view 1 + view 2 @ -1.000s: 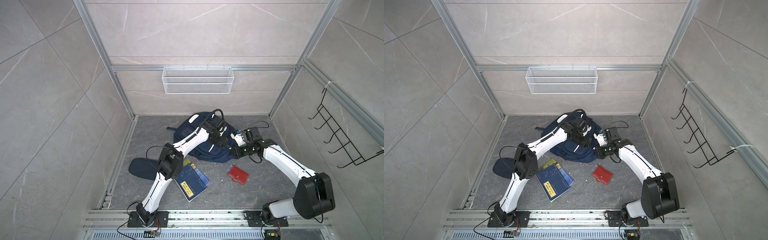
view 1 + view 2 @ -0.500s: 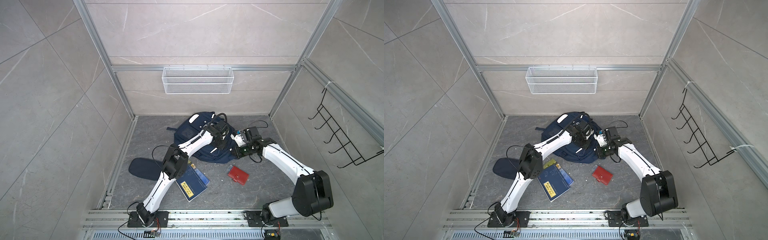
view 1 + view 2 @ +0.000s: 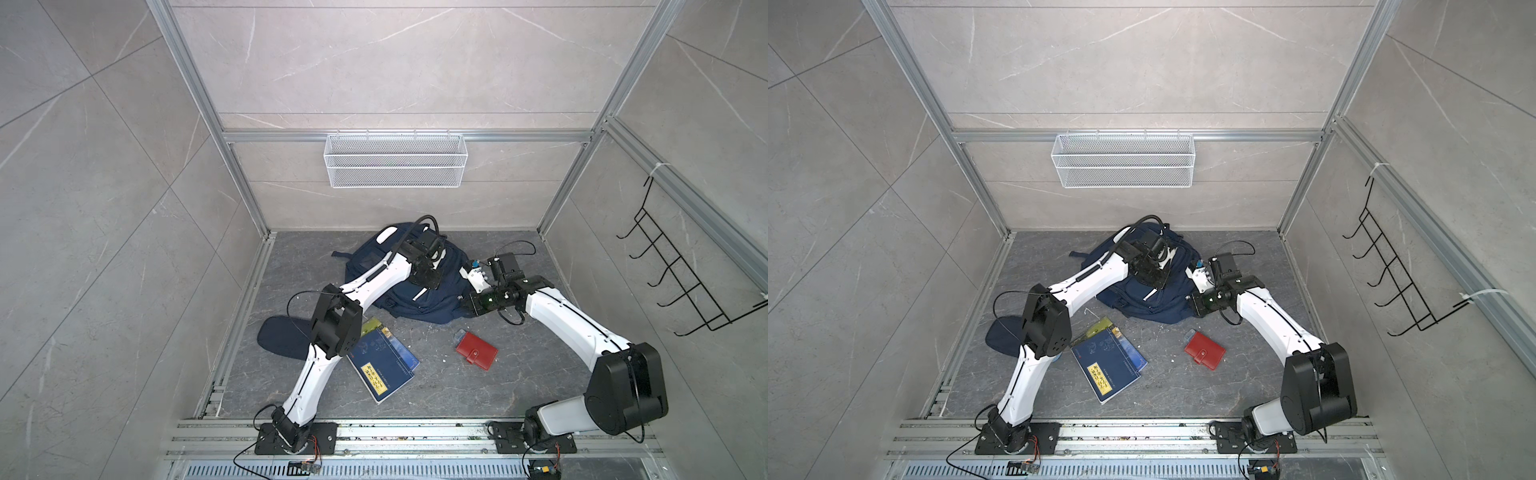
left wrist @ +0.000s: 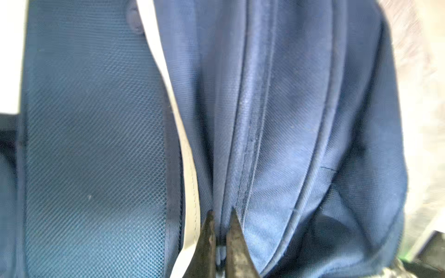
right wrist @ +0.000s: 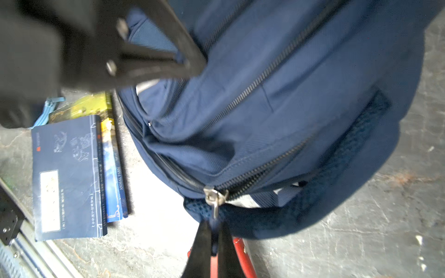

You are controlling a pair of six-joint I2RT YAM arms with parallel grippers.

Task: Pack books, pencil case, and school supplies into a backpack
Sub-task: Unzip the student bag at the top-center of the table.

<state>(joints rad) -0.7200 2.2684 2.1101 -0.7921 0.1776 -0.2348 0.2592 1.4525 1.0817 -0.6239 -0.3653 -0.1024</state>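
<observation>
Nothing is packed yet: books (image 3: 382,365), pencil case (image 3: 280,336) and red case (image 3: 476,353) lie on the floor (image 3: 457,386), while left claw (image 4: 221,214) and right claw (image 5: 214,226) are clamped tight on the backpack (image 3: 440,299).

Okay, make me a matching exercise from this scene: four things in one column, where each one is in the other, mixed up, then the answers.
1. red case
2. pencil case
3. wire basket
4. navy book

A. hung on the back wall
B. lying on the yellow-green book
C. partly hidden behind the left arm
D. alone on the floor, beside the right arm

Pairs: 1-D, 2-C, 3-A, 4-B
</observation>
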